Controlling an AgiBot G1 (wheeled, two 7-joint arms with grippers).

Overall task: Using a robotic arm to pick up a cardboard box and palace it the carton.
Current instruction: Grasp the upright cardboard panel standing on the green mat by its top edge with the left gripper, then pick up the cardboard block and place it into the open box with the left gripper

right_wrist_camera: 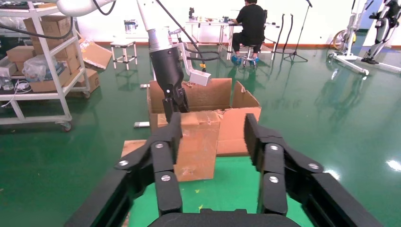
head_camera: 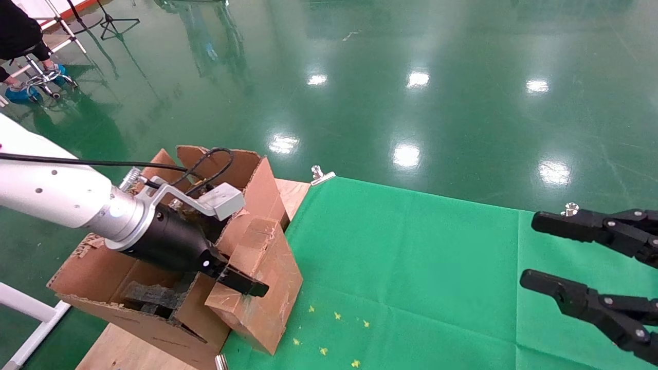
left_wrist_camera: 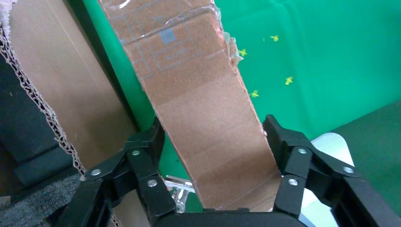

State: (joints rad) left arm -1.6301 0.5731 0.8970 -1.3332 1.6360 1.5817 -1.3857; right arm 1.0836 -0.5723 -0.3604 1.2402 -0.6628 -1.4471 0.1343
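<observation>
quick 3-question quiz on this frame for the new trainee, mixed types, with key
1. True or false: the left claw is shut on the small scuffed brown cardboard box.
2. Where is that box? A) flat on the green cloth B) tilted at the edge of the large flapped brown carton C) on the floor
3. Fill in: the right claw is ____ and holds nothing.

Key: 1 false; 2 B; 3 open
</observation>
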